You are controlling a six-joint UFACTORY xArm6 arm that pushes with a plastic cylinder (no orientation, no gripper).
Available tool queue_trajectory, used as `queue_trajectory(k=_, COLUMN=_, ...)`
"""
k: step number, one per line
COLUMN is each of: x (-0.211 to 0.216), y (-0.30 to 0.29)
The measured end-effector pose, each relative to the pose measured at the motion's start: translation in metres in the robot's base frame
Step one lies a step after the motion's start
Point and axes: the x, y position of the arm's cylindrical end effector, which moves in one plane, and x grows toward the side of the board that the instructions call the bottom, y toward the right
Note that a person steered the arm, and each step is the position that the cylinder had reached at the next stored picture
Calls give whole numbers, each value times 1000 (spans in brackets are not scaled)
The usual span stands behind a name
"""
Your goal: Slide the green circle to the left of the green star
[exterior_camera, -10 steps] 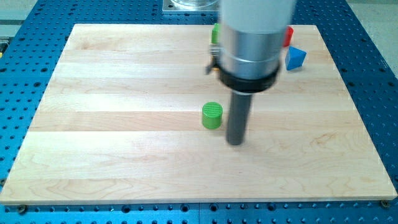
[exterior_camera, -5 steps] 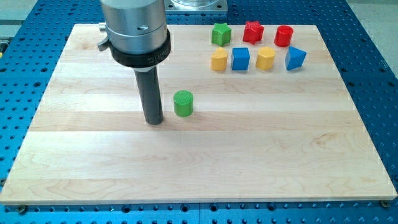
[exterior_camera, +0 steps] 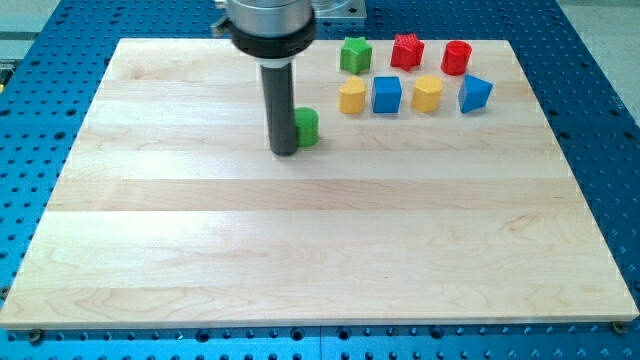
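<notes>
The green circle stands on the wooden board, below and to the left of the green star, which sits near the view's top. My tip touches the board right against the green circle's left side, and the rod hides part of the circle's left edge.
To the right of the green star are a red star-like block and a red cylinder. Below them is a row: a yellow block, a blue cube, a yellow block and a blue triangular block.
The green circle has moved up and leftward from the board's middle. My tip went from its right side round to its left, and now stands against it.
</notes>
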Motion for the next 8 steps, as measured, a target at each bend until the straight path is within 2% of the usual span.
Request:
queue_trajectory(k=1, x=18, y=23)
queue_trajectory(k=2, x=-4, y=30)
queue_trajectory(k=3, x=-60, y=-19)
queue_trajectory(k=4, x=-79, y=-26)
queue_trajectory(k=5, x=-63, y=-19)
queue_trajectory(k=6, x=-109, y=-1)
queue_trajectory(k=7, x=-130, y=0)
queue_trajectory(k=8, x=-130, y=-12)
